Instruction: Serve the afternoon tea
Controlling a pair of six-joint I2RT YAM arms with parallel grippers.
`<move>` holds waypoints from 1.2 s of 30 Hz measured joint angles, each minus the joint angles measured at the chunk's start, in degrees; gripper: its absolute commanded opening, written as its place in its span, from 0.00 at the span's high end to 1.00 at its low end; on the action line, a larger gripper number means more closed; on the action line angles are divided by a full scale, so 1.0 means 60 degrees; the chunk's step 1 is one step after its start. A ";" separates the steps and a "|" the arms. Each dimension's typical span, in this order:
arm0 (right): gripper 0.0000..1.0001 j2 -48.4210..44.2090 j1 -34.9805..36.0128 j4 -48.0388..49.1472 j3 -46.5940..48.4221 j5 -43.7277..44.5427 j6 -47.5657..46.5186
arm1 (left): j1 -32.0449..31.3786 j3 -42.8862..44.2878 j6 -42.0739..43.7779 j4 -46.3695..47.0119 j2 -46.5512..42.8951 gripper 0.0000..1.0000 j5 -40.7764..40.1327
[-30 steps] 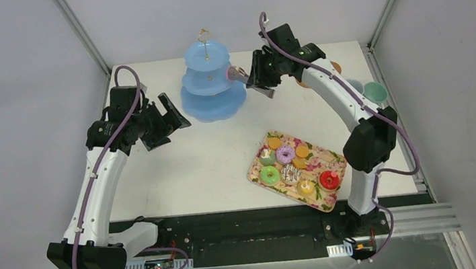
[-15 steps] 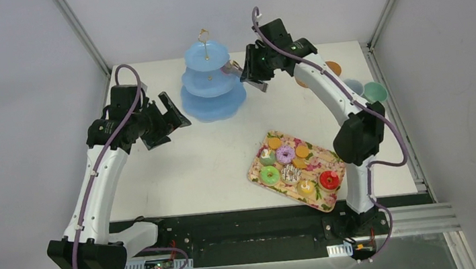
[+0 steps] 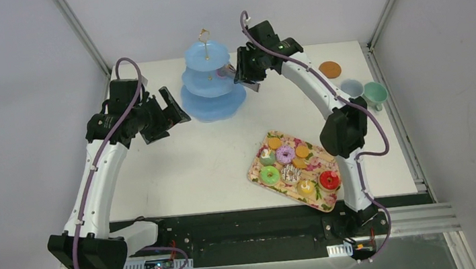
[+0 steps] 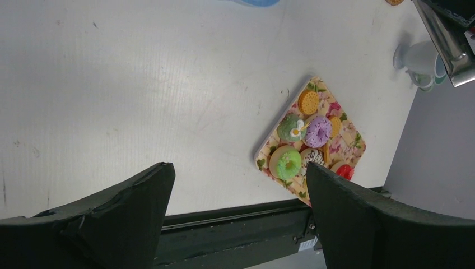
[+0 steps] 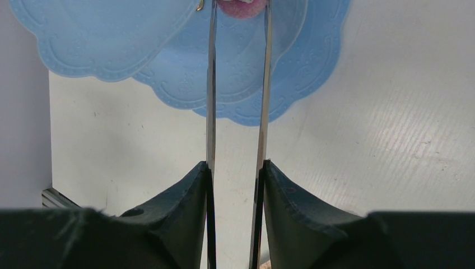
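**Top view with both wrist views.** At 4 o'clock on the white table (image 3: 179, 175), nearest the arm bases, lay the flowered tray (image 3: 329, 160) with most of the sweets. A green donut (image 3: 270, 175) sat at its 9 o'clock and a red donut (image 3: 329, 179) at its 4 o'clock. A purple donut (image 3: 285, 154) lay toward 11 o'clock, with orange biscuits (image 3: 302, 150) beside it.

Farther in, at 10 o'clock on the table, the left gripper (image 4: 238, 168) hung with its jaws spread wide and nothing between them. It was at the 8 o'clock side of the blue three-tier stand (image 3: 213, 100), apart from it.

The stand occupied 12 o'clock on the table. At its 2 o'clock side the right gripper (image 5: 239, 5) reached in, its thin metal blades clasping a pink sweet (image 5: 241, 9) over the middle tier's rim. Whether the sweet touched that tier could not be told.

At 2 o'clock on the table, well apart from the stand, lay a woven coaster (image 3: 330, 69). Just nearer stood a pale cup (image 3: 352, 87) and a green cup (image 3: 374, 92).
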 measured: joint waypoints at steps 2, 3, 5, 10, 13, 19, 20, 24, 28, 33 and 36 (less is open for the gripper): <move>0.58 0.0091 0.0033 -0.0040 0.0106 0.0036 -0.0058 | 0.0000 0.0058 0.0084 0.0000 0.0047 0.08 0.0000; 0.57 0.0120 0.0047 -0.0044 0.0153 0.0062 -0.0076 | 0.0004 0.0087 0.0113 -0.0007 0.0073 0.08 0.0000; 0.55 0.0175 0.0084 -0.0044 0.0240 0.0109 -0.0131 | 0.0004 0.0131 0.0131 -0.0029 0.0131 0.08 0.0000; 0.50 0.0189 0.0138 -0.0040 0.0259 0.0182 -0.0208 | 0.0004 0.0182 0.0138 -0.0044 0.0229 0.08 0.0000; 0.49 0.0189 0.0157 -0.0044 0.0291 0.0226 -0.0226 | 0.0004 0.0182 0.0138 -0.0040 0.0229 0.08 0.0000; 0.50 0.0193 0.0157 -0.0047 0.0361 0.0284 -0.0240 | 0.0004 0.0182 0.0131 -0.0033 0.0229 0.08 0.0007; 0.51 0.0189 0.0157 -0.0051 0.0372 0.0284 -0.0237 | 0.0004 0.0182 0.0131 -0.0029 0.0229 0.08 0.0007; 0.54 0.0189 0.0157 -0.0164 0.0401 0.0277 -0.0237 | 0.0004 0.0182 0.0120 0.0029 0.0229 0.08 0.0011; 0.55 0.0098 0.0157 -0.0546 0.0390 0.0291 -0.0229 | 0.0004 0.0160 0.0087 0.0102 0.0229 0.08 0.0018; 0.56 -0.0648 0.0157 -0.1016 -0.0117 0.0364 -0.0226 | 0.0004 -0.0004 0.0029 0.0306 0.0229 0.08 0.0102; 0.56 -0.1490 0.0157 -0.1242 -0.0685 0.0433 -0.0204 | 0.0007 -0.0091 -0.0058 0.0419 0.0244 0.08 0.0197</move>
